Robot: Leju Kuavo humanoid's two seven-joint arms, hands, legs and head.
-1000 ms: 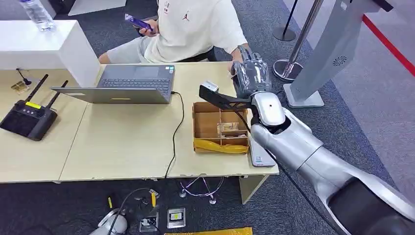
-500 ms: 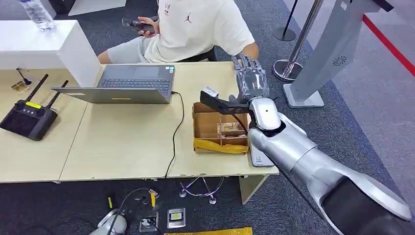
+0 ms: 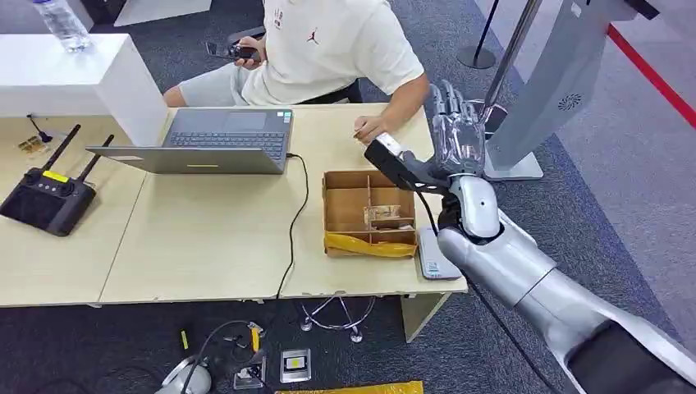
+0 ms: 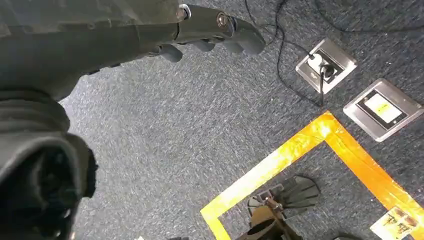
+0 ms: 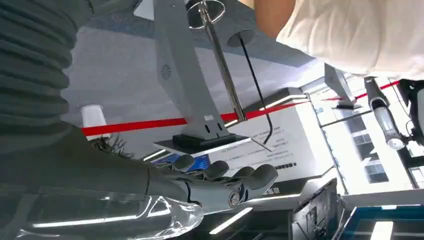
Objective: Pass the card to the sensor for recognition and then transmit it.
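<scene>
My right hand (image 3: 456, 123) is raised over the table's far right corner, palm spread and fingers pointing up, with nothing in it; the right wrist view shows its fingers (image 5: 227, 182) loosely apart and empty. A person's hand (image 3: 370, 129) rests on the table just left of it; I cannot tell whether it holds a card. A flat grey sensor pad (image 3: 434, 259) lies at the table's front right edge, under my forearm. A cardboard box (image 3: 345, 215) with compartments holds a small clear item (image 3: 386, 215). My left hand (image 4: 210, 30) hangs over the carpet, fingers straight and empty.
An open laptop (image 3: 213, 141) with a black cable sits mid-table, and a black remote controller at the left. A seated person in a white shirt (image 3: 328, 45) is at the far edge. A grey kiosk stand (image 3: 550, 90) and a barrier post (image 3: 484, 107) are right of the table.
My right hand has shifted a little to the right, its fingers still upright. The person's hand has come down onto the table beside it.
</scene>
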